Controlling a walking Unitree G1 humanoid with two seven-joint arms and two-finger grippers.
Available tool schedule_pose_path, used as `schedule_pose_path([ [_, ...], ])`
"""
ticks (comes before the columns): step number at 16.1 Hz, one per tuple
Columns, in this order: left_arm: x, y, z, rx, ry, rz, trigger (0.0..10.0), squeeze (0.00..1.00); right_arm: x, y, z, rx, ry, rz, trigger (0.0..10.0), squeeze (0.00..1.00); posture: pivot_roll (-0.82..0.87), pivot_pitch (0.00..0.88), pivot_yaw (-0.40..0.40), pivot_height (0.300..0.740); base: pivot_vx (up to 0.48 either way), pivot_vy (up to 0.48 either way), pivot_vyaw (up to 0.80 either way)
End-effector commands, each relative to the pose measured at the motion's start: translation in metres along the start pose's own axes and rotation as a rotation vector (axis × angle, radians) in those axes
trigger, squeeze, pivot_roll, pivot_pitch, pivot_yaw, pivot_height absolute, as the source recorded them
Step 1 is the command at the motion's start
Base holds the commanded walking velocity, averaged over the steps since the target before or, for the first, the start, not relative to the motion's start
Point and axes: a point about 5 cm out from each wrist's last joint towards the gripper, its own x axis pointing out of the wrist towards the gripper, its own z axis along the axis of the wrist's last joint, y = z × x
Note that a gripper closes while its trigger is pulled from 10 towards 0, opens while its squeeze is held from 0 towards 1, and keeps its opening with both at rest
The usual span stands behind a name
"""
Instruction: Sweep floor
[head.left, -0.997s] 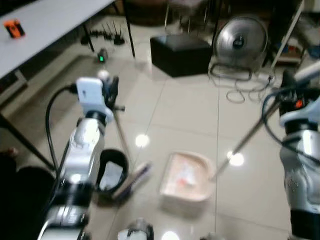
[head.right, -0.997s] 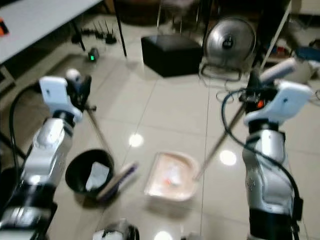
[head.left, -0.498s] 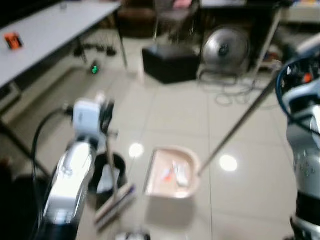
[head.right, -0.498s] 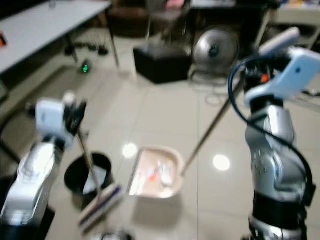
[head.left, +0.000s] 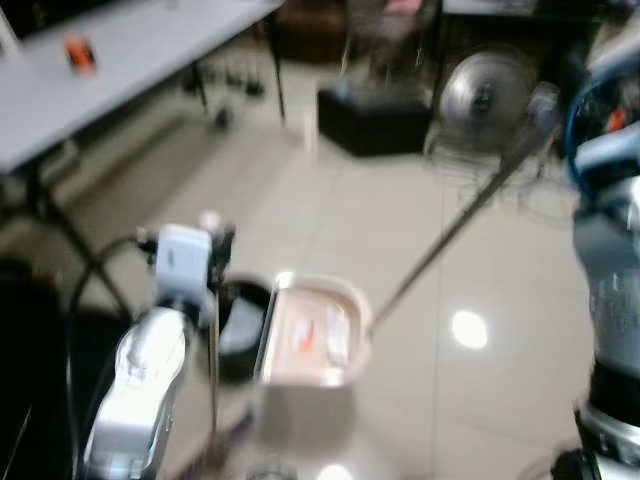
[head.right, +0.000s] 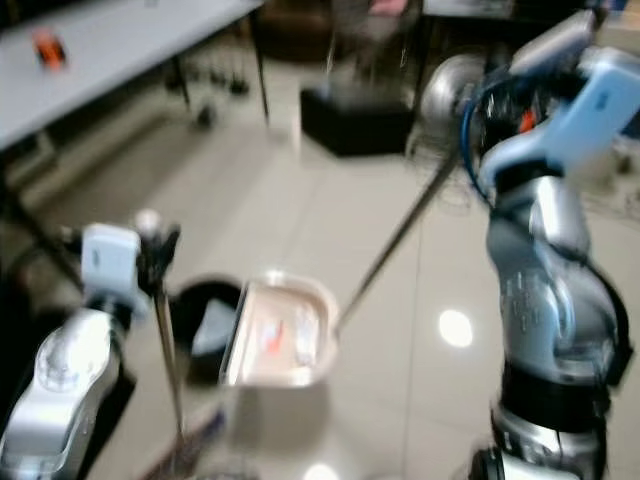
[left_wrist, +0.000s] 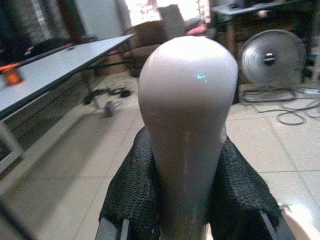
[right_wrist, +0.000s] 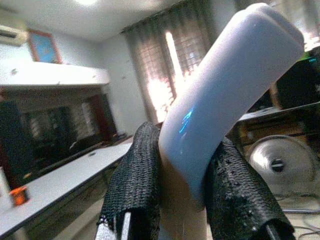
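My left gripper (head.left: 214, 262) is shut on the top of the broom handle (left_wrist: 187, 125), its black fingers (left_wrist: 132, 195) pressed to both sides. The broom pole (head.left: 213, 370) runs down to the brush (head.left: 215, 458) near the picture's bottom edge. My right gripper (head.right: 497, 95) is shut on the pale dustpan handle (right_wrist: 220, 95). Its long pole (head.left: 455, 230) slants down to the beige dustpan (head.left: 312, 333), which holds white and orange scraps (head.left: 322, 330). The pan's left edge sits beside a black bin (head.left: 240, 315) with white paper inside.
A grey table (head.left: 110, 70) with an orange object (head.left: 78, 52) stands at the left. A black box (head.left: 375, 115), a floor fan (head.left: 490, 90) and loose cables (head.left: 545, 195) lie at the back. Open tile floor (head.left: 470, 360) spreads to the right of the dustpan.
The camera has shifted and the view is blurred. The dustpan has come left, up against the black bin. The broom pole now stands nearly upright.
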Motion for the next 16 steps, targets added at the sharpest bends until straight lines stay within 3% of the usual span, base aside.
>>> schedule_pose_path([
  [1, -0.001, -0.001, 0.012, 0.017, -0.048, 0.002, 10.0, 0.00, 0.005, 0.004, 0.009, 0.016, -0.030, 0.011, 10.0, 0.00, -0.02, 0.028, 0.043, 0.740, 0.274, 0.000, 0.77],
  [5, -0.002, -0.004, 0.013, 0.017, -0.049, -0.001, 10.0, 0.00, 0.008, 0.007, 0.008, 0.020, -0.029, 0.019, 10.0, 0.00, -0.01, 0.032, 0.041, 0.740, 0.337, 0.000, 0.77],
  [16, 0.005, -0.012, 0.014, -0.004, -0.048, -0.032, 10.0, 0.00, 0.007, 0.005, 0.009, -0.013, -0.039, 0.015, 10.0, 0.00, -0.03, 0.036, 0.052, 0.740, 0.361, 0.000, 0.00],
])
